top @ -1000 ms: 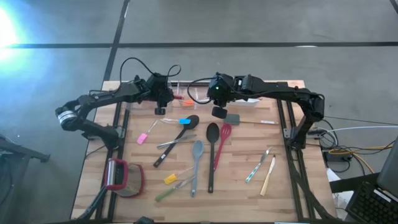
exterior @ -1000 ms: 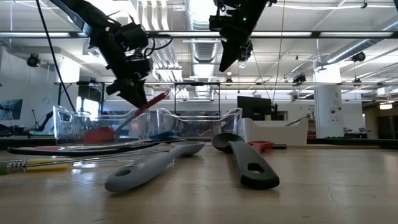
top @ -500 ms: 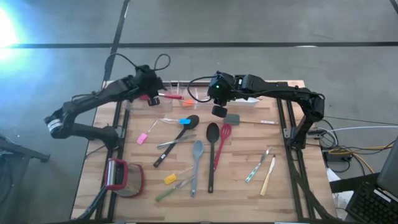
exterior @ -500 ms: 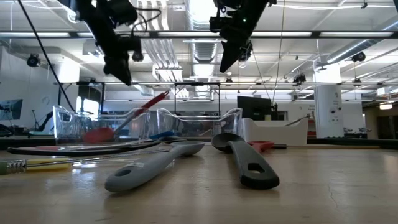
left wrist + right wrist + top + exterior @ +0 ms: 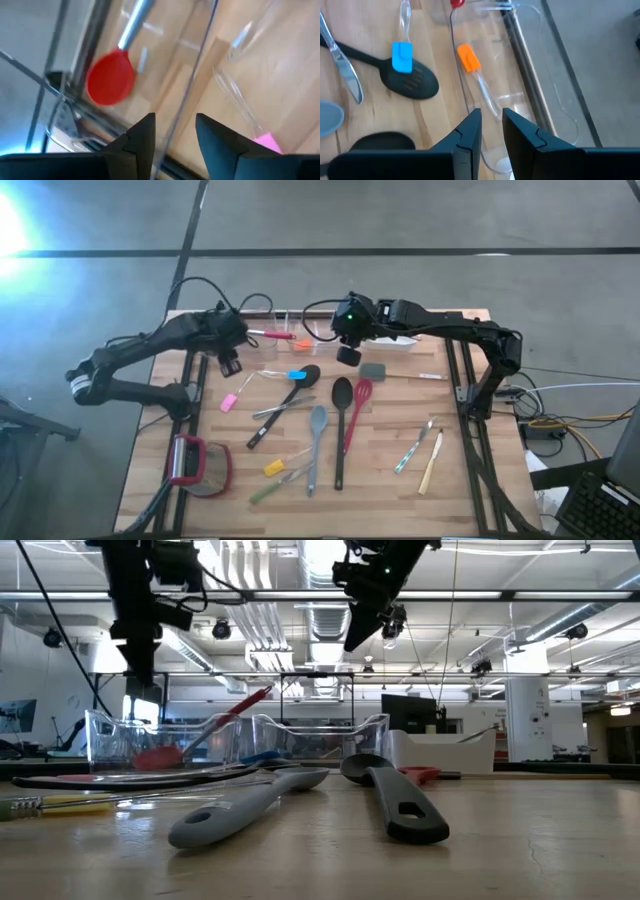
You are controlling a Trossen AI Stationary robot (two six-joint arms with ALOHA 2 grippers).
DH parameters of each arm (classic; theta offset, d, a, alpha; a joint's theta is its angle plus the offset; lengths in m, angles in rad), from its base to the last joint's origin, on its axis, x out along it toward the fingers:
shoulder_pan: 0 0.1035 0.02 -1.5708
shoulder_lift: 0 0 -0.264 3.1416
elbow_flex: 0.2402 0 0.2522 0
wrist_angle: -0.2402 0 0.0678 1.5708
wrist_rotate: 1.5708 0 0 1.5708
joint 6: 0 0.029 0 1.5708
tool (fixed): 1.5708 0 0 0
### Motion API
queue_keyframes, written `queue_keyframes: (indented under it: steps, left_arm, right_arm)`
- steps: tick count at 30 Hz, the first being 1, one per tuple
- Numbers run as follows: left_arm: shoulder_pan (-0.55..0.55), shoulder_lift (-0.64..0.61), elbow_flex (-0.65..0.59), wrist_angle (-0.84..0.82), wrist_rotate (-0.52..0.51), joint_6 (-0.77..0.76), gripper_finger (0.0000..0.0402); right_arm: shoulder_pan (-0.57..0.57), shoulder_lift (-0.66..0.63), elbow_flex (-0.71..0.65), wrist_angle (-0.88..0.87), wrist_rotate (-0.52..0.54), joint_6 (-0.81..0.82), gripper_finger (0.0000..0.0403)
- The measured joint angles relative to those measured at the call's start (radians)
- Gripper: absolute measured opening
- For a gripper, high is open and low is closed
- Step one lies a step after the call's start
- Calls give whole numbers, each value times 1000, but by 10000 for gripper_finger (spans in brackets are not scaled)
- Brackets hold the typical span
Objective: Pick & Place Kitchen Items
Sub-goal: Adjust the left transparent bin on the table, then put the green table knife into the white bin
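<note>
Kitchen items (image 5: 318, 438) are mostly spread on the table (image 5: 480, 480); a red spoon (image 5: 110, 82) and orange brush (image 5: 468, 57) are already binned. Both grippers, left (image 5: 229, 364) and right (image 5: 347, 356), are held narrowly parted, empty.

Utensils (image 5: 318, 442) spread mid-table, tubs (image 5: 300, 332) along the far edge, framed round object (image 5: 200, 464) near-left corner

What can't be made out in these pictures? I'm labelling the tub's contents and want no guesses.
- Red spoon: left wrist view blurs it; its handle leaves the frame's edge.
- Orange brush: right wrist view shows it through the clear tub wall; whether it touches the floor is unclear.
- Small cutlery: too small in the high view to tell forks from knives.
</note>
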Motion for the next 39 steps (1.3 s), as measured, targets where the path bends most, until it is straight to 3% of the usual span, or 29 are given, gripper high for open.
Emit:
queue_keyframes:
  steps: [7,11,18,27,32,39]
  left_arm:
    - [0,103,0,-137,21,-81,123]
    - [2,161,-7,-237,-21,-153,111]
    - [12,243,-58,-251,-40,-159,88]
    - [57,350,-97,-208,-318,-147,71]
    - [61,350,-101,-108,-256,-54,74]
    - [58,248,-61,-111,-244,-27,69]
  right_arm:
    - [-2,0,0,2,0,-6,76]
    - [-3,0,0,2,0,-13,69]
    - [-3,0,0,2,0,-14,74]
    - [-2,0,0,1,0,-13,78]
    - [-2,0,0,-1,0,-13,68]
    - [-2,0,-1,-12,0,-17,65]
